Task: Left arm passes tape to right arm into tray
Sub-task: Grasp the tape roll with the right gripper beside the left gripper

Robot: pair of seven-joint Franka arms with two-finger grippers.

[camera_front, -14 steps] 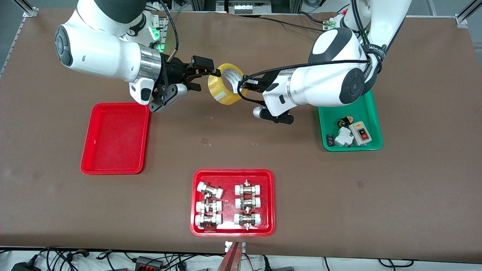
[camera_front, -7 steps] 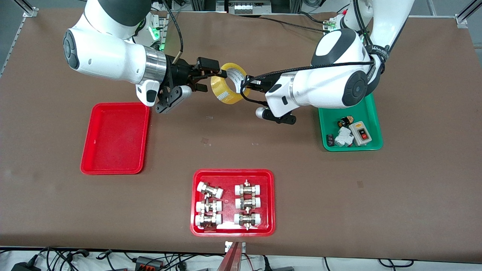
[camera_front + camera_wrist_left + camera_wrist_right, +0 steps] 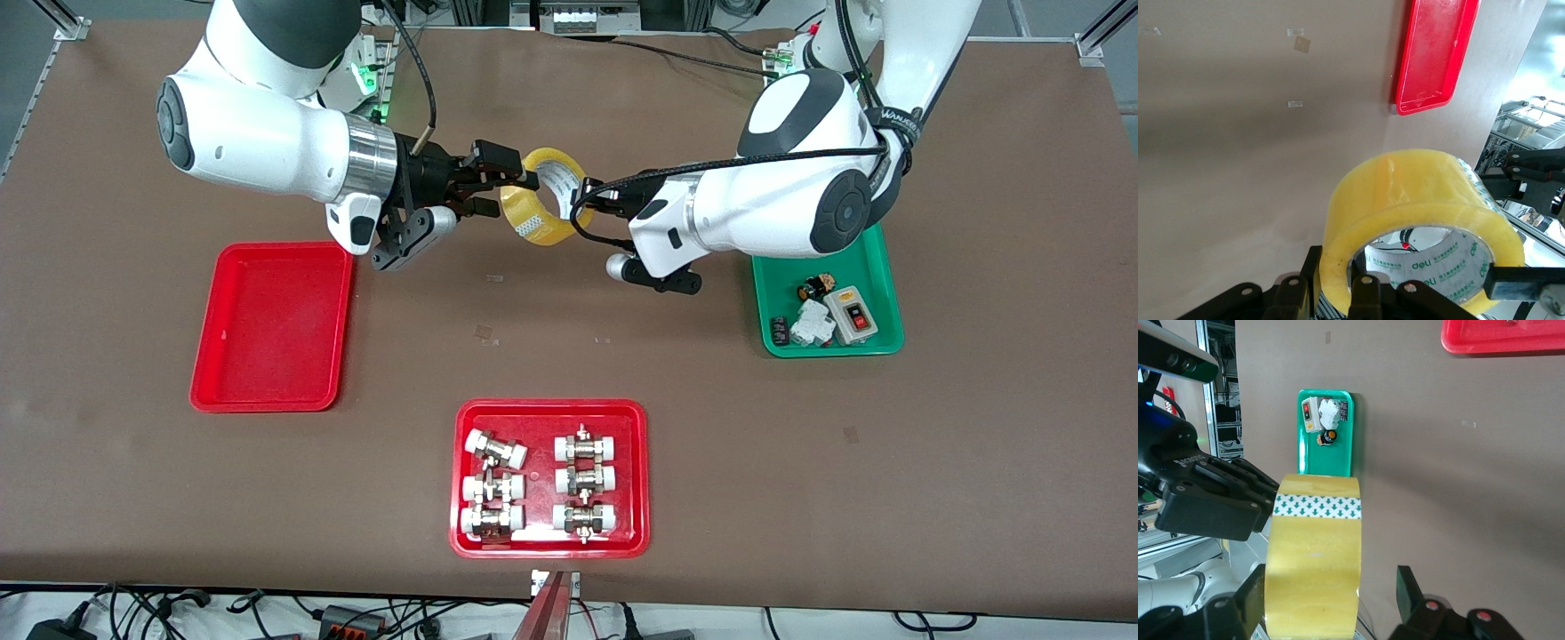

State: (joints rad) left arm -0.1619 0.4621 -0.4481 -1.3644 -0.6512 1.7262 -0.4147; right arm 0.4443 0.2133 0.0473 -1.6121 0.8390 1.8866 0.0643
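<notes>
Tape (image 3: 542,206) hangs above the table, clamped in the left gripper's (image 3: 580,197) jaws, the right gripper's (image 3: 507,188) jaws open around it.

We look down from a high front camera across the brown table (image 3: 569,356), facing both arm bases, far enough off to take in the whole tabletop. Our landmark is the ring-shaped roll of translucent yellow packing tape (image 3: 540,197), held over the table's middle. Each wrist camera sits close against it: the left wrist view looks past the roll (image 3: 1418,213) toward the shallow red plastic tray (image 3: 1435,53), the right wrist view past it (image 3: 1315,553) toward the green plastic tray (image 3: 1325,433). All three views share the roll.
</notes>
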